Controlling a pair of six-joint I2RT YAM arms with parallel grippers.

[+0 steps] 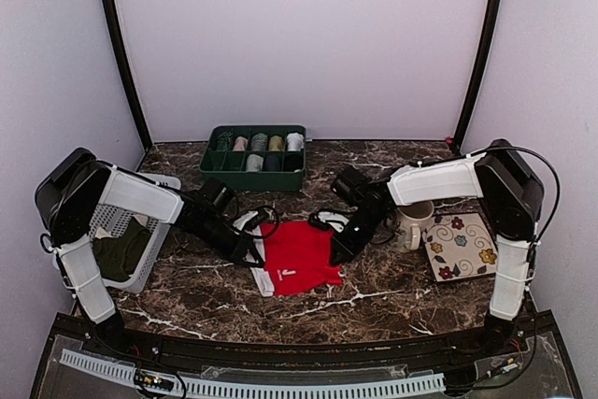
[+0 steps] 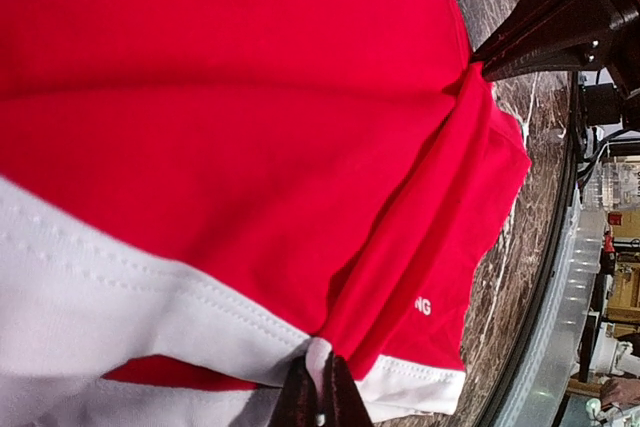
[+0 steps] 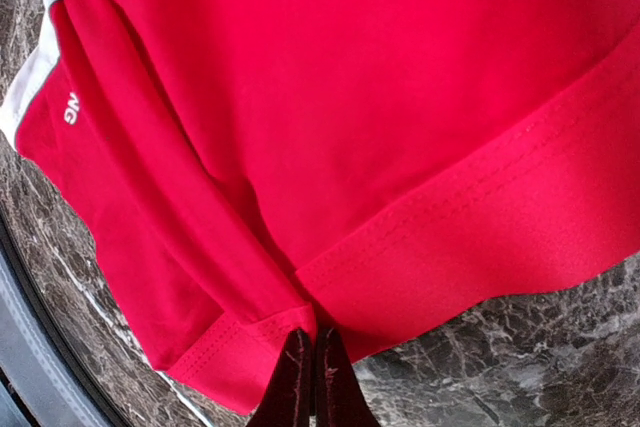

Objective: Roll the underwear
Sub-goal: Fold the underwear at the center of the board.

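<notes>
The underwear (image 1: 301,251) is lying at the centre of the table (image 1: 402,296), at 6 o'clock from the tray (image 1: 252,180). The left gripper (image 2: 320,392) is clamping its white waistband at 9 o'clock. The right gripper (image 3: 308,372) is clamping its red hem at 3 o'clock.

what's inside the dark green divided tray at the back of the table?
The dark green plastic divided tray holds rolled fabric garments in muted white, grey and olive. The near-right compartments look dark; their contents cannot be told. Anything beneath the rolls is covered.
</notes>
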